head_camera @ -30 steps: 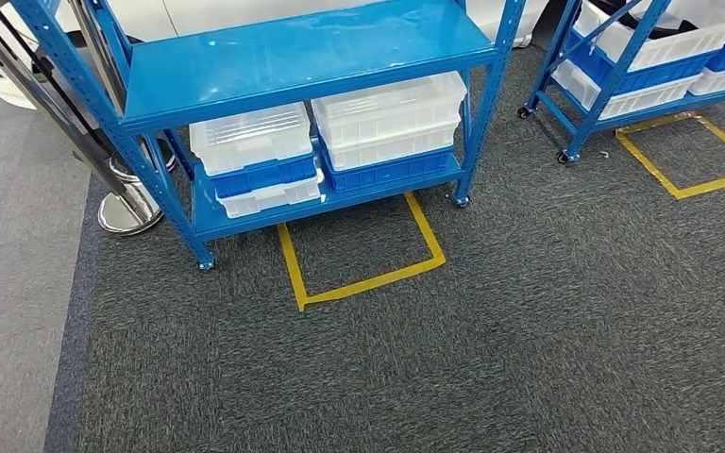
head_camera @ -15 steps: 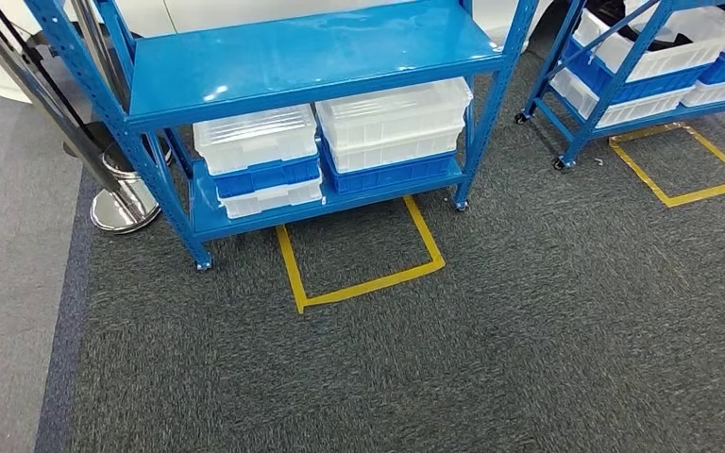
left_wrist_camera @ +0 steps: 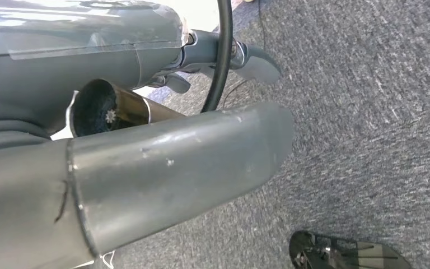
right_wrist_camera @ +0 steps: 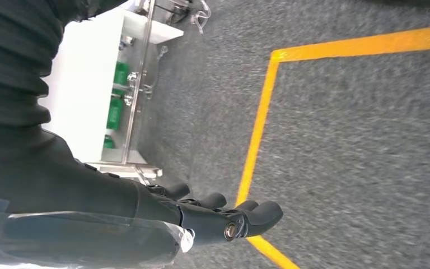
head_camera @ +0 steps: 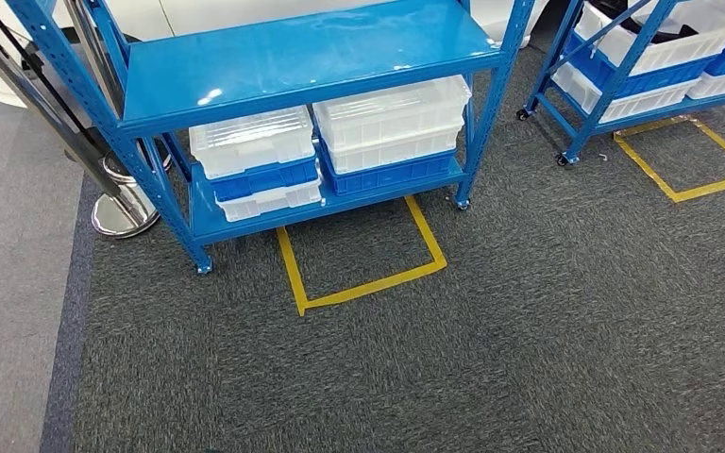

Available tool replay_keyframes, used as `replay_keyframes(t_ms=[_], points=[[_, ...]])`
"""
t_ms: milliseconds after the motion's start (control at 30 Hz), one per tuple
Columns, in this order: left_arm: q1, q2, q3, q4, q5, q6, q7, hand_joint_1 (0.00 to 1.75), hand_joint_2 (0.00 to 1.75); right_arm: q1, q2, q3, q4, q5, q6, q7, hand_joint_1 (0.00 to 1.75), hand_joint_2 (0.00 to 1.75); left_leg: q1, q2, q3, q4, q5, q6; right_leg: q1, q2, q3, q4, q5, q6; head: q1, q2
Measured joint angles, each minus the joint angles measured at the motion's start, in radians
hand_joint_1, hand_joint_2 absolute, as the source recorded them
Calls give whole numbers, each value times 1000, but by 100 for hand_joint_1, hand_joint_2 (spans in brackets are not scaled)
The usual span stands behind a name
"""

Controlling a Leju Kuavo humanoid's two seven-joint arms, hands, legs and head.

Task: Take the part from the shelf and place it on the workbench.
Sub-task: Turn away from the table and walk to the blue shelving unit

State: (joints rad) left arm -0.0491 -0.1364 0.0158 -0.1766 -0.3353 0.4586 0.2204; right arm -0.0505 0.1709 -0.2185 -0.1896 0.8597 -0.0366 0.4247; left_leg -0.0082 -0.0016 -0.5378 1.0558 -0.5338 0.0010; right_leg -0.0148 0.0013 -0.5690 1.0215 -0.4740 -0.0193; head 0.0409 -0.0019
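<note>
Approaching blue shelf [head_camera: 302, 57]; square up on the yellow floor marking [head_camera: 363, 255]. Right robot hand [right_wrist_camera: 224, 216] loosely extended, empty; left robot hand [left_wrist_camera: 162, 162] unclear.

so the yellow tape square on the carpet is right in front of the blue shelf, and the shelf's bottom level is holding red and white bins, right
Not quite: the bins on the bottom level are blue and white, not red and white, as the head view shows. The rest holds: the yellow tape square lies on the carpet right in front of the blue shelf.
</note>
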Motion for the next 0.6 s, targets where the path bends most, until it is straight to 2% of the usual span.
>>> replay_keyframes(t_ms=[100, 133, 167, 200, 233, 267, 300, 333, 467, 500, 533, 600], points=[[1, 0, 0, 0, -2, 0, -2, 0, 0, 0, 0, 0, 0, 1, 0, -1, 0, 175, 12, 0, -96, 182, -79, -16, -1, -2, 7, -1, -6, -6, -1, 0], [2, 1, 0, 0, -3, 0, -2, 0, 0, 0, 0, 0, 0, 1, 0, -2, 0, 175, 16, 0, -121, 219, -82, -19, -2, -1, 10, 0, -10, -6, -1, 0], [3, 1, 0, 0, -6, 0, -2, 0, 0, 0, 0, 0, 0, 1, 0, -2, 0, 175, 20, 0, -128, 220, -64, -22, -4, -1, 14, 1, -13, -4, -1, 0], [4, 1, 0, 0, -8, 0, -2, 0, 0, 0, 0, 0, 0, 1, 0, -2, 0, 175, 23, 0, -116, 182, -28, -24, -7, 1, 20, 2, -18, -1, -1, 0], [4, 1, 0, 0, -10, 0, -2, 0, 0, 0, 0, 0, 0, 1, 0, -2, 0, 175, 26, 1, -92, 118, 16, -26, -9, 1, 26, 2, -23, 3, -1, 0], [4, 1, 0, 0, -11, 0, -3, 0, 0, 0, 0, 0, 0, 1, 0, -2, 0, 175, 26, 0, -65, 53, 48, -27, -9, 2, 31, 4, -28, 9, -1, 0], [3, 1, 0, 0, -12, 0, -3, 0, 0, 0, 1, 0, 0, 1, 0, -2, 0, 175, 25, 0, -43, 4, 66, -24, -9, 3, 33, 5, -32, 15, -1, 0], [2, 1, 0, 0, -12, 0, -3, 0, 0, 0, 1, 0, 0, 1, 0, -2, 0, 175, 23, -1, -32, -25, 71, -20, -7, 4, 33, 6, -35, 21, 0, 0], [4, 2, 1, 0, -12, 1, -4, 0, 0, -3, 1, 0, 0, 2, 0, -2, 0, 175, 21, -3, -19, -45, 65, 13, -9, 3, 34, 15, -48, 43, 0, 0], [4, 2, 1, 0, -13, 1, -4, 0, 0, -3, 0, 0, 0, 2, 0, -2, 0, 175, 21, -2, -15, -50, 65, 21, -10, 2, 20, 48, -66, 45, 1, 0], [4, 2, 1, 0, -13, 1, -5, 0, 0, -3, 0, 0, 0, 2, 0, -3, 0, 175, 21, -1, -12, -52, 64, 29, -10, 2, -8, 103, -93, 46, 1, 0], [3, 2, 1, 0, -13, 1, -6, 0, 0, -2, 0, 0, 0, 2, 0, -3, 0, 175, 16, 0, -8, -52, 59, 38, -8, 1, -87, 240, -145, 46, 1, 0]])
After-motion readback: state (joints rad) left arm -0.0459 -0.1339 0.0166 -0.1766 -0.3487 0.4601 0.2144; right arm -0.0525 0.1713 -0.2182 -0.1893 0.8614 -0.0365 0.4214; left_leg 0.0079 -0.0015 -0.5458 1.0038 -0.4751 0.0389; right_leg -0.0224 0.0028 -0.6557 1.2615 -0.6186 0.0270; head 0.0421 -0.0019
